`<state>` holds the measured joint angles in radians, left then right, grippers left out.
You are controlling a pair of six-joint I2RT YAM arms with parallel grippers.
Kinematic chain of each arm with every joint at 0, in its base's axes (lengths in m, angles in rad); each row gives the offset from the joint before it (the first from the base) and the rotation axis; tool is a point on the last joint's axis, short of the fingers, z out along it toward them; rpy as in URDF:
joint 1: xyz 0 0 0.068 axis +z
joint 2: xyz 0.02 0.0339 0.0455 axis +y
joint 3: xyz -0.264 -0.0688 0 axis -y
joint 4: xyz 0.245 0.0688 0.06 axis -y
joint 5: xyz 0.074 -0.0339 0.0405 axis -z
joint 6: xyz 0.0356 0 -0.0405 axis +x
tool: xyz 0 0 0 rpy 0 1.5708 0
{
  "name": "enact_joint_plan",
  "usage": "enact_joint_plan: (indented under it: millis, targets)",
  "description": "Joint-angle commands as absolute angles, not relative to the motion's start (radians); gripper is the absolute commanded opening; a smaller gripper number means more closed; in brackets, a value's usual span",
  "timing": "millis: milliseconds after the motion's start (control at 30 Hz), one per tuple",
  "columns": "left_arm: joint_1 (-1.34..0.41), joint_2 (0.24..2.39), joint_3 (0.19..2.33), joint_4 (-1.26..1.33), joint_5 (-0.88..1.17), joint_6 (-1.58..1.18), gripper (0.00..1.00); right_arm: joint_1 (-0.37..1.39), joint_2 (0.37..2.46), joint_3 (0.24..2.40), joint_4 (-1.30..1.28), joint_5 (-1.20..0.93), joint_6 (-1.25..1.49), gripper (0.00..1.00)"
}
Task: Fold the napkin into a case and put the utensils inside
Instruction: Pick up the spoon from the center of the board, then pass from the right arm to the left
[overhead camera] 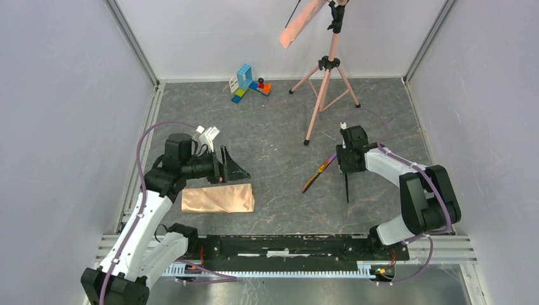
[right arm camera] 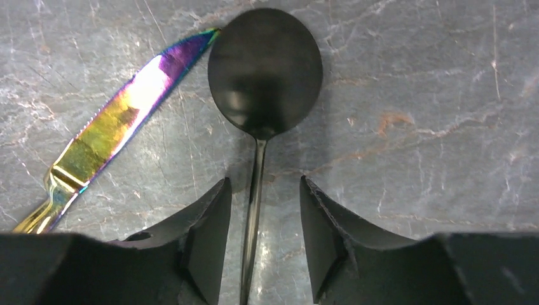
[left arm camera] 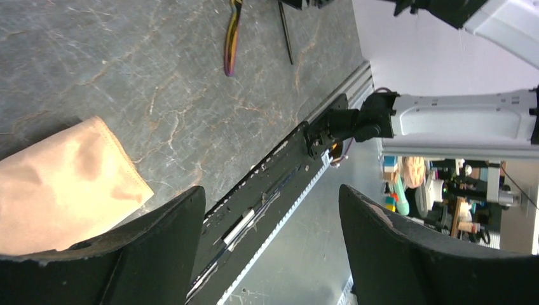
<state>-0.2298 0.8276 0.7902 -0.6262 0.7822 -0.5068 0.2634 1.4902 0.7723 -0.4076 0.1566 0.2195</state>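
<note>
Bright, even light; soft short shadows; sheen on the iridescent knife and black spoon; focus mostly sharp

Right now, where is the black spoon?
In the top view the black spoon lies on the right side of the table, just right of the iridescent knife; the right wrist view shows its handle between the parted fingers of the right gripper.

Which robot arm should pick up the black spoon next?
Probably the right. The right gripper hangs over the spoon, open jaws either side of its handle, the knife just beside. The left gripper is open too, but far off by the folded napkin.
</note>
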Motion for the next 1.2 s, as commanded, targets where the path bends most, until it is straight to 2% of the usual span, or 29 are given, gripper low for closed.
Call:
enact_joint_plan:
  millis: [0,67,100,133,300,433,500,567,633,800,1000,1100,1167]
  targets:
    - [-0.283,0.831,0.771,-0.529,0.828,-0.530,0.83,0.263,1.522,0.761,-0.303,0.133,0.169,0.44]
    - [-0.313,0.846,0.759,-0.476,0.834,-0.564,0.84,0.263,1.530,0.748,-0.279,0.133,0.162,0.29]
    - [-0.330,0.853,0.750,-0.446,0.836,-0.589,0.84,0.264,1.526,0.740,-0.266,0.127,0.158,0.17]
    - [-0.348,0.858,0.744,-0.410,0.835,-0.608,0.84,0.263,1.518,0.733,-0.256,0.115,0.152,0.01]
    - [-0.426,0.883,0.710,-0.224,0.802,-0.721,0.85,0.264,1.273,0.710,-0.229,0.009,0.138,0.00]
    - [-0.501,0.930,0.662,0.005,0.743,-0.838,0.85,0.265,1.057,0.636,-0.047,-0.351,0.214,0.00]
    - [-0.554,0.972,0.645,0.134,0.701,-0.898,0.85,0.273,1.003,0.541,0.257,-0.575,0.417,0.00]
    - [-0.614,1.016,0.641,0.256,0.660,-0.937,0.85,0.316,0.981,0.421,0.658,-0.661,0.690,0.00]
    - [-0.673,1.060,0.657,0.340,0.622,-0.944,0.84,0.388,0.995,0.402,0.840,-0.647,0.816,0.00]
    - [-0.762,1.118,0.684,0.386,0.526,-0.925,0.79,0.566,1.051,0.446,1.031,-0.567,0.914,0.00]
    - [-0.801,1.082,0.677,0.294,0.412,-0.871,0.71,0.597,1.132,0.403,1.308,-0.558,1.092,0.00]
    - [-0.809,1.090,0.683,0.291,0.420,-0.870,0.59,0.626,1.157,0.384,1.394,-0.533,1.125,0.00]
    - [-0.811,1.097,0.689,0.291,0.424,-0.867,0.47,0.649,1.159,0.383,1.386,-0.515,1.104,0.00]
